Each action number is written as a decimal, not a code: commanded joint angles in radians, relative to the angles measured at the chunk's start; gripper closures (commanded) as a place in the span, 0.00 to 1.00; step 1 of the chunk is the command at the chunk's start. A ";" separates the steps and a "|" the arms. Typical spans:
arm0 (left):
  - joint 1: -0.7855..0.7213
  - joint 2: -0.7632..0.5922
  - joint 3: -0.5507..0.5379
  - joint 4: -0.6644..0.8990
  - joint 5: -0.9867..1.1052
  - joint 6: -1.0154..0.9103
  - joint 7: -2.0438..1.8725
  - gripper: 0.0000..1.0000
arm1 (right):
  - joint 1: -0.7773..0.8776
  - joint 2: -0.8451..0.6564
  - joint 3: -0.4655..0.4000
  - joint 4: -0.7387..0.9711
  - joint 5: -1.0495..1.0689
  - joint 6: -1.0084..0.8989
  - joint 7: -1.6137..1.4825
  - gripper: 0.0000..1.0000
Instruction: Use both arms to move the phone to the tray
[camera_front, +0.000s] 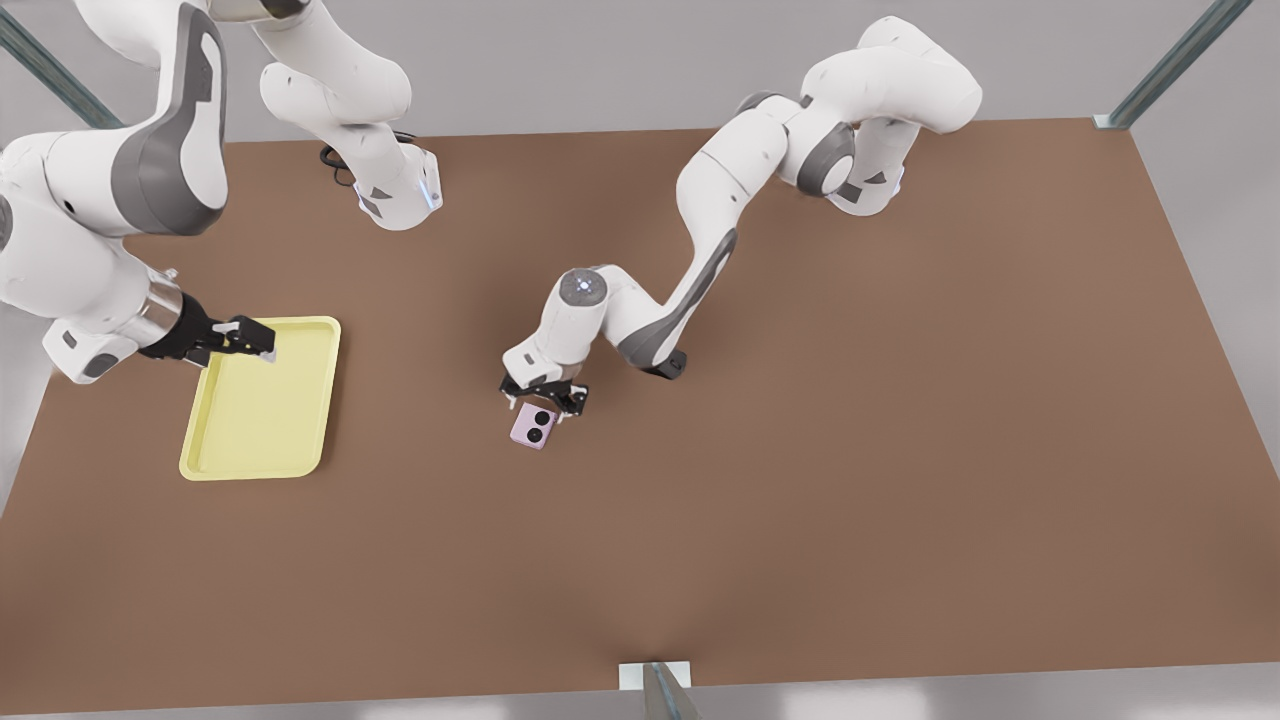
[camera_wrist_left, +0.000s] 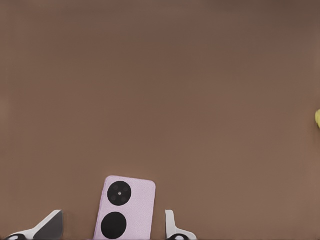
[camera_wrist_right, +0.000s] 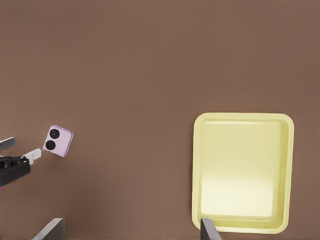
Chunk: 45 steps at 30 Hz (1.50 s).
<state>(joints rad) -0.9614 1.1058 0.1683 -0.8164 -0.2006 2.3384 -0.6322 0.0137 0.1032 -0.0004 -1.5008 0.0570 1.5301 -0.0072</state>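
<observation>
Left gripper (camera_front: 543, 398) spread open around the phone (camera_front: 533, 426) mid-worktop; right gripper (camera_front: 243, 338), open, hovers above the tray (camera_front: 262, 420).

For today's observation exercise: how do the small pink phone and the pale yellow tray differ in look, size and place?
The small pink phone bears two black round lenses; the pale yellow rectangular tray is plain with a raised rim. The phone is much smaller than the tray. The phone lies between the left gripper's open fingers; the tray lies under the right gripper. Both rest flat on the brown table.
</observation>
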 joint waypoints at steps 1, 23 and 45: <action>0.073 -0.135 -0.001 -0.053 -0.006 -0.424 -0.009 0.00 | 0.068 0.003 0.010 0.005 0.003 0.012 0.295 0.00; 0.742 -0.822 -0.273 -0.329 0.240 -1.056 0.643 0.00 | 0.460 0.417 -0.003 -0.090 0.009 0.598 1.320 0.00; 0.748 -0.787 -0.213 -0.343 0.239 -1.064 0.532 0.00 | 0.571 0.518 -0.079 -0.297 0.029 0.872 1.162 0.00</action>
<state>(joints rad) -0.2134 0.3199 -0.0486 -1.1596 0.0386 1.2871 -0.0808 0.5839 0.6211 -0.0802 -1.8005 0.1041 2.3636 1.0925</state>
